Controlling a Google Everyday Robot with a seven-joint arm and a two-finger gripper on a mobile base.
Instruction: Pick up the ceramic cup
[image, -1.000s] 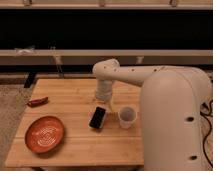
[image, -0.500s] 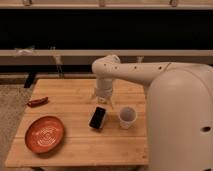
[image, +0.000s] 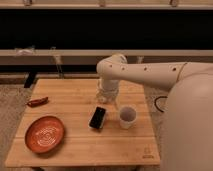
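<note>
The white ceramic cup (image: 127, 116) stands upright on the right part of the wooden table (image: 75, 145), dark inside. A black phone (image: 97, 118) lies just left of it. My gripper (image: 106, 96) hangs from the white arm above the table's middle back, behind and to the left of the cup, apart from it. A small clear bottle appears to stand right at the gripper, mostly hidden by it.
An orange-red round plate (image: 45, 134) lies at the front left. A small red object (image: 37, 101) lies near the left edge. My large white arm body (image: 187, 125) fills the right side. A dark shelf unit (image: 100, 30) stands behind the table.
The arm's upper part has shifted a little; the gripper stays near the table's middle back. The cup, phone and plate have not moved.
</note>
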